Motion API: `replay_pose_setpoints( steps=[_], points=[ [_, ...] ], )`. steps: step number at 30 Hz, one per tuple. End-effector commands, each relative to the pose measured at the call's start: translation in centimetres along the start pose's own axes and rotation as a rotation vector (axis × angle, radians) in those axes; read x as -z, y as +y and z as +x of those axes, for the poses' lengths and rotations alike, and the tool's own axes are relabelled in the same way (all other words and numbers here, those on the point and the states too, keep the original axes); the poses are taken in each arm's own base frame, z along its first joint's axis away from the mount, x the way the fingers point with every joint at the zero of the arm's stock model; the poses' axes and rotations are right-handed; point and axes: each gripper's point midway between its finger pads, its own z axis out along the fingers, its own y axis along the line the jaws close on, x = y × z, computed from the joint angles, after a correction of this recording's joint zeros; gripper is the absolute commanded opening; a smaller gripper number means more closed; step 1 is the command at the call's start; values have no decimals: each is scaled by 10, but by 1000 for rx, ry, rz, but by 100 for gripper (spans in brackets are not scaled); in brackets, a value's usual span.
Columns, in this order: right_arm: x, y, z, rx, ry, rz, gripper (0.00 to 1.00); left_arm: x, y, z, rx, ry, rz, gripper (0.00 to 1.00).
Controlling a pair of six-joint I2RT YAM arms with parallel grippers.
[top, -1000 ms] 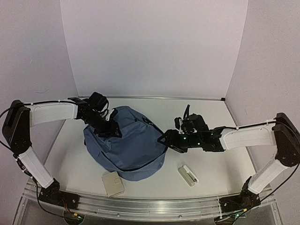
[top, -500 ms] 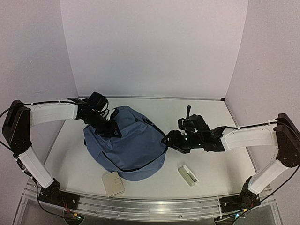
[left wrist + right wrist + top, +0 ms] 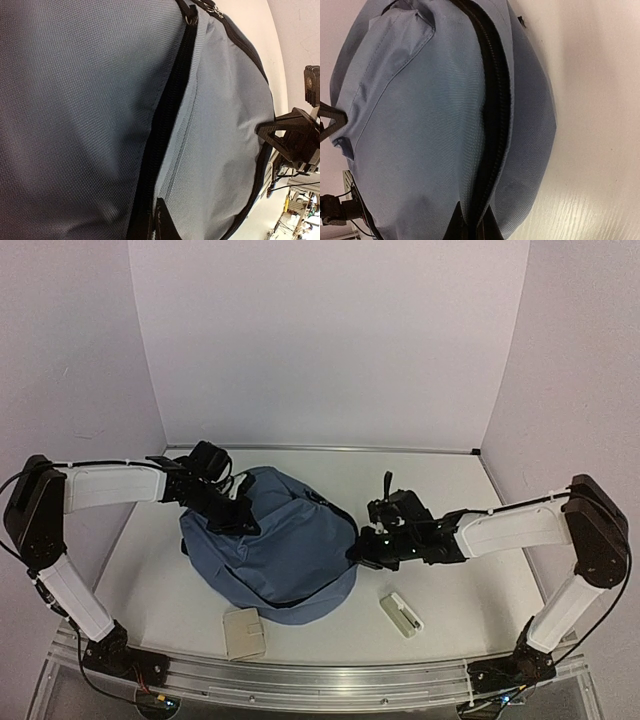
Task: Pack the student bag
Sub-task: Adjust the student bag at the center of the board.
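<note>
Left fingers (image 3: pixel 243 523), right fingers (image 3: pixel 358 550) low, facing inward, tight on student bag (image 3: pixel 285 565).

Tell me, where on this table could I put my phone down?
Bare white tabletop lies beyond the right arm, right of the slate-blue fabric backpack. Crowded: the near edge, holding a beige square pouch and a small white rectangular block.

My white table (image 3: pixel 450 475) across lower frame, pale lilac back wall (image 3: pixel 330 340) upper centre, side walls (image 3: pixel 70 350) at left and right, aluminium rail (image 3: pixel 330 680) along bottom edge, even soft light
</note>
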Motion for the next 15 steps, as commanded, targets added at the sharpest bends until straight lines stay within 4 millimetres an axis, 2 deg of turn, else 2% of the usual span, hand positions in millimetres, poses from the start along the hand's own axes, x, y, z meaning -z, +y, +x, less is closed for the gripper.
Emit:
replay_pose_setpoints(
  steps=[1, 4, 7, 9, 12, 13, 14, 15],
  points=[
    [13, -3, -75, 40, -166, 23, 0, 15, -41, -19, -30, -90, 144, 0],
    [9, -12, -109, 77, -204, 46, 0, 11, -55, -24, -27, -113, 167, 0],
    [-1, -27, -138, 93, -219, 76, 0, -7, -83, -23, -56, -118, 201, 0],
    [-6, -30, -160, 110, -242, 81, 0, -25, -106, -22, -81, -120, 230, 0],
    [-12, -37, -188, 116, -268, 88, 0, -45, -128, -32, -79, -149, 277, 0],
    [-11, -40, -196, 110, -276, 83, 4, -51, -132, -39, -80, -164, 288, 0],
    [-10, -41, -203, 103, -282, 79, 13, -53, -138, -45, -84, -177, 298, 0],
    [-6, -40, -209, 95, -284, 66, 22, -55, -140, -49, -96, -177, 298, 5]
  ],
)
